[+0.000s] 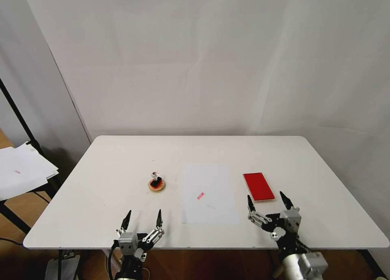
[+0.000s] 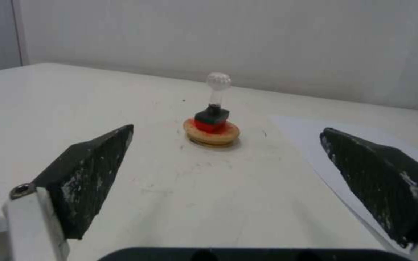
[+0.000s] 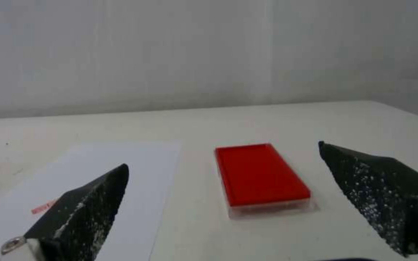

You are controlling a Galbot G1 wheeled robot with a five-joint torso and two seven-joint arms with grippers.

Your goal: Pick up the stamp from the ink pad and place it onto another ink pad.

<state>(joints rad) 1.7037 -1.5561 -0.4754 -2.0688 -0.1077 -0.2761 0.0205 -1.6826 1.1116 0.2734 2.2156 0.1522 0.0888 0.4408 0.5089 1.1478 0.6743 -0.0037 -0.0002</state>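
stamp (image 1: 156, 177) standing upright on round ink pad (image 1: 157, 186), beyond spread left end effector (image 1: 142, 220) | right end effector (image 1: 268, 201) spread, hovering near red ink pad (image 1: 258, 186)

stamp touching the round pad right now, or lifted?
Touching. In the left wrist view the stamp sits with its base flat on the round ink pad, no gap; the open left gripper is well short of it.

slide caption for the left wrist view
Open left end effector faces the stamp standing on the round pad, paper beside it.
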